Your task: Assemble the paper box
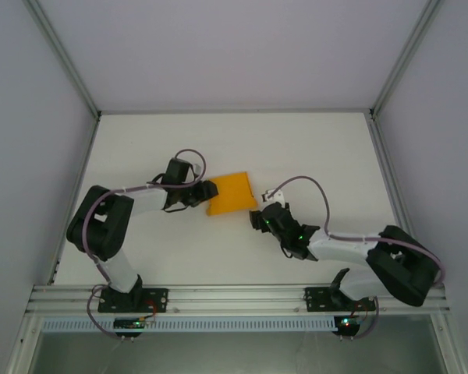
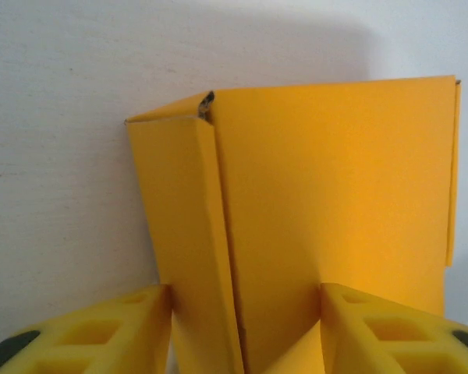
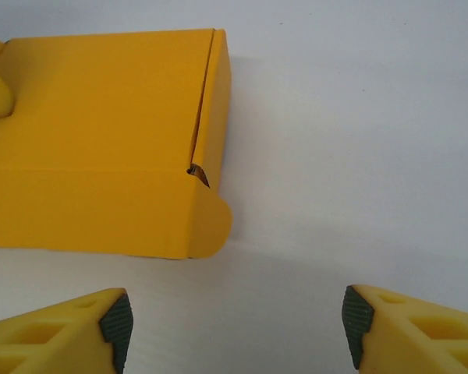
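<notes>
Orange-yellow card box (image 1: pixel 231 193) is noted near the middle of the white table (image 1: pixel 312 148), left end straddled by left gripper (image 1: pixel 204 192) (clamp cannot be told), right gripper (image 3: pixel 234 323) spread empty beside; rounded tab (image 3: pixel 210 222) should be tucked once box is steadied.

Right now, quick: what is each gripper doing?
Left gripper: jaws apart at the paper box; whether it grips cannot be told.
Right gripper: open, empty, just short of the box.

I see open table (image 1: pixel 296 148) along far edge and both far corners. Mid-table, paper box (image 1: pixel 230 195) blocks; left gripper (image 2: pixel 246 331) crowds its left side, right gripper (image 3: pixel 238 327), jaws apart, its near-right corner. Box's far side approachable.
</notes>
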`<state>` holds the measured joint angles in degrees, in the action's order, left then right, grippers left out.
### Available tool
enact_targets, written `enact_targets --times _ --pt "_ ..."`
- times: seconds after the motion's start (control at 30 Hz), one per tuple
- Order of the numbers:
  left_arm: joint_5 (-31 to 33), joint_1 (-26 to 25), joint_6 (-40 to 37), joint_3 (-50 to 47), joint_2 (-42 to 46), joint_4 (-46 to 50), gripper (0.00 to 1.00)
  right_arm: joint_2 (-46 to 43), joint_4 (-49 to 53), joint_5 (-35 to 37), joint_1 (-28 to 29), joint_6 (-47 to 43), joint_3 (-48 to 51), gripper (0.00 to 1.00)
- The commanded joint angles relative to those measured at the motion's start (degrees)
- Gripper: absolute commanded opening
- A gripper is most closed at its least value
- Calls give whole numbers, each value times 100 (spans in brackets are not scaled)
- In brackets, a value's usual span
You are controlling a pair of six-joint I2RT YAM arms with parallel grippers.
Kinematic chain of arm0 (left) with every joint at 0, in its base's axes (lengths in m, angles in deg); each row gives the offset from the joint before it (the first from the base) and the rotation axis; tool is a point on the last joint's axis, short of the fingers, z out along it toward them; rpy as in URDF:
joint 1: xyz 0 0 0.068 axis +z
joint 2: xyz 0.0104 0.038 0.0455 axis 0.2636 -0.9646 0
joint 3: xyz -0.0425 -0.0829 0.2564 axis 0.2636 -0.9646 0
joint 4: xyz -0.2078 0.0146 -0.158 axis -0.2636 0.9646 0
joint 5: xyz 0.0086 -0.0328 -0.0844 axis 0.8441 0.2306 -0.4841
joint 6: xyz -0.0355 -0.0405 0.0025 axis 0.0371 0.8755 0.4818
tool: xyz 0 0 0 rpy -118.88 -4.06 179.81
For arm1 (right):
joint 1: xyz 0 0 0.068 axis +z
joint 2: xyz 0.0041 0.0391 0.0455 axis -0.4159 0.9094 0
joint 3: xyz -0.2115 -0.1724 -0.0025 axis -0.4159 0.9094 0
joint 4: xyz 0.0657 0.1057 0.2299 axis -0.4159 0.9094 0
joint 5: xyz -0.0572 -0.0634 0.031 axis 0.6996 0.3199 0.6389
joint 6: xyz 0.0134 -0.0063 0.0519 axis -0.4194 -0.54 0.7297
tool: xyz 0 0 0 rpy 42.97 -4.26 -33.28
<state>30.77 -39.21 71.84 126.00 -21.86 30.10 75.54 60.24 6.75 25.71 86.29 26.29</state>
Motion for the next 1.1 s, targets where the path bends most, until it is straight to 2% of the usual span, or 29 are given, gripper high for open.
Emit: enact_targets --times 0.0,0.1,0.3,0.43,0.6,0.8,1.07 --pt "-130 172 3 -192 -222 -266 45 -322 647 -322 -141 -66 71 83" --pt "-381 271 98 -359 -348 -604 41 -507 630 -848 -423 -119 41 98" --pt "-1134 636 398 -791 -551 -1613 36 -676 485 -2205 -1326 202 -257 99" --pt "-1576 842 694 -1038 -741 -2407 33 -384 704 -3165 -1904 618 -796 99" --pt "-1919 1003 855 -1150 -1004 -2921 32 507 1167 -4445 -2392 900 -1780 99" --pt "-2005 1100 919 -1289 -1098 -3204 31 1973 1395 -5834 -2685 1335 -2854 99" --pt "-2040 1109 769 -1211 -1199 -3060 32 3323 1186 -6774 -2498 1823 -3929 85"
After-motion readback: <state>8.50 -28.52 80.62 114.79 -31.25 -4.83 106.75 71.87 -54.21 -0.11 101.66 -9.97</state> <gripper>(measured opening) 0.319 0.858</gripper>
